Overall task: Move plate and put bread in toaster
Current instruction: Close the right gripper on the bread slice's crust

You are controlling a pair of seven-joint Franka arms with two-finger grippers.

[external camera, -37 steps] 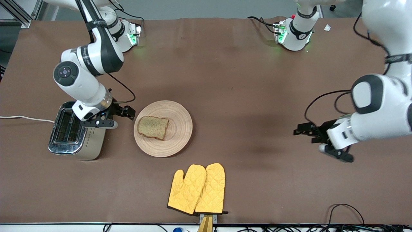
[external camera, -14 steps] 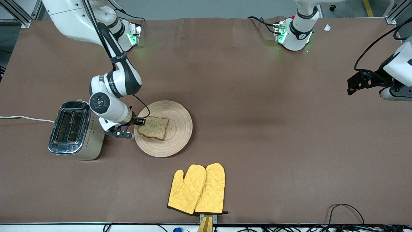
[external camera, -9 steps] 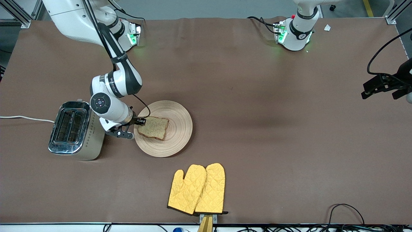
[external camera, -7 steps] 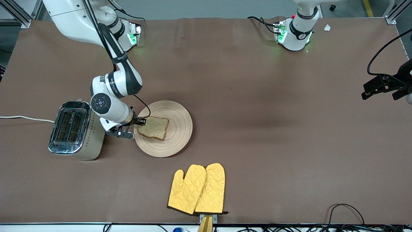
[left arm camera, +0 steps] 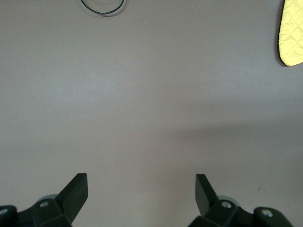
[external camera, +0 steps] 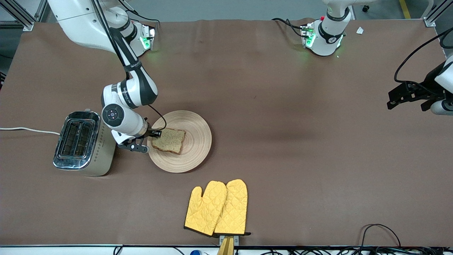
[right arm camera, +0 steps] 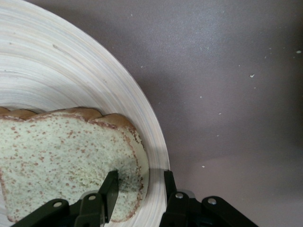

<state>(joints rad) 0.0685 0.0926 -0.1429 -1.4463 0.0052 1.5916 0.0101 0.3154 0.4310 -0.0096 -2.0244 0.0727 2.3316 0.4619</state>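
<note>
The right gripper [external camera: 151,136] sits low at the plate's [external camera: 198,141] rim, on the side toward the toaster [external camera: 80,143], in the left-centre of the front view. In the right wrist view its two fingers [right arm camera: 110,189] straddle the crust edge of the bread [right arm camera: 61,156], one over the top of the slice and the other down by the plate's rim [right arm camera: 151,137], and the claw is still closing on the bread. The slice [external camera: 168,140] lies flat on the wooden plate, off-centre toward the toaster. The toaster stands at the right arm's end of the table [external camera: 269,88], just beside the plate, its two slots facing up and a white cord [external camera: 28,130] trailing off the frame's left edge.

The left gripper [external camera: 401,96] waits at the right edge of the front view, over bare table, its fingers [left arm camera: 75,191] spread wide apart with nothing between them.

A pair of yellow oven mitts [external camera: 216,207] lies at lower centre, nearer the front camera than the plate.
</note>
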